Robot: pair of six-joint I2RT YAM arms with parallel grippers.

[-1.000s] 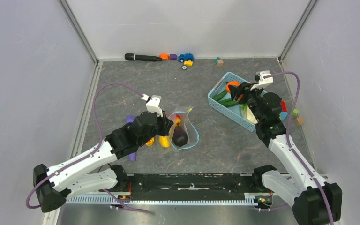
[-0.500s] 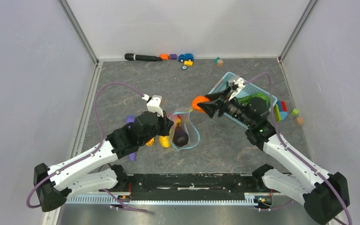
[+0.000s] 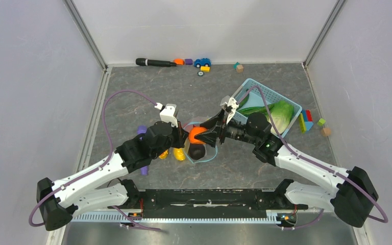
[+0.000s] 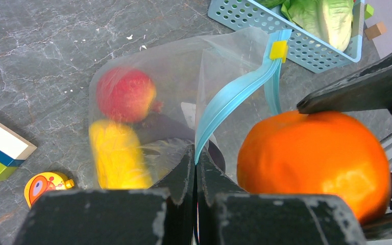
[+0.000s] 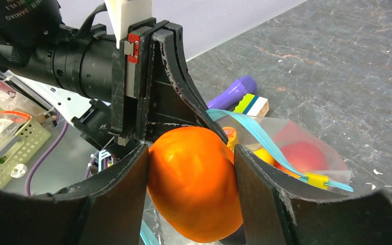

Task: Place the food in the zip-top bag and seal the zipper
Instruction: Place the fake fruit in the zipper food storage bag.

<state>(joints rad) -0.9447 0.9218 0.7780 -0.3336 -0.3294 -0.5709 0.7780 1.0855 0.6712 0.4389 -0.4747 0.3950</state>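
Just toward 7 o'clock of the table's [image 3: 148, 97] middle, the left claw [image 4: 195, 153] is pinched shut on the bag's [image 4: 148, 66] zipper [image 4: 235, 97], holding the mouth up. Red fruit [image 4: 126, 94], mango [image 4: 117, 153] and eggplant [image 3: 197, 151] already lie inside. At its 3 o'clock, the right claw [image 5: 190, 153], half spread, clasps the orange [image 4: 316, 153] over the mouth. Lettuce [image 3: 280, 113] and pods [image 3: 247, 109] wait in the basket [image 3: 265, 92] at 2 o'clock; sealing remains.

Setting: robot laboratory test cell
Enclosure: plain pale wall panels [image 3: 204, 25] framed by bare aluminium corner posts [image 3: 85, 33]
Work surface: grey stone-patterned tabletop [image 3: 148, 87]
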